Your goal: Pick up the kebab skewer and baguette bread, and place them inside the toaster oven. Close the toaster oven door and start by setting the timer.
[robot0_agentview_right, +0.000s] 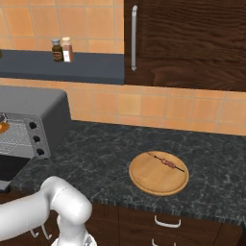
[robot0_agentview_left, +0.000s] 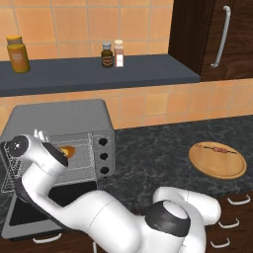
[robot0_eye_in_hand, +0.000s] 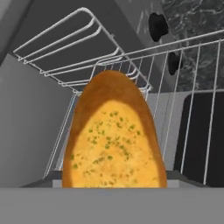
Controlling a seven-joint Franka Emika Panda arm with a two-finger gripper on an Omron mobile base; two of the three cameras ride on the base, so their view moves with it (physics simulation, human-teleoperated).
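**Baguette at the oven mouth, skewer on its plate**

Over at the left end of the desk (robot0_agentview_left: 148, 148), I have the arm reaching into the toaster oven (robot0_agentview_left: 74, 123), whose toaster oven door (robot0_agentview_left: 29, 215) lies dropped open in front. From the hand camera the baguette bread (robot0_eye_in_hand: 113, 140) looms close, golden and herb-flecked, in front of the wire rack (robot0_eye_in_hand: 192, 87), with two black knobs (robot0_eye_in_hand: 157, 25) beyond it. From the left base camera I see a patch of the loaf (robot0_agentview_left: 68, 151) beside the wrist at the oven opening. I cannot make out the finger tips, so I cannot tell whether the jaws are clamped on the bread or released. Well apart to the right, the kebab skewer (robot0_agentview_right: 166, 162) lies on the round wooden plate (robot0_agentview_right: 149, 180).
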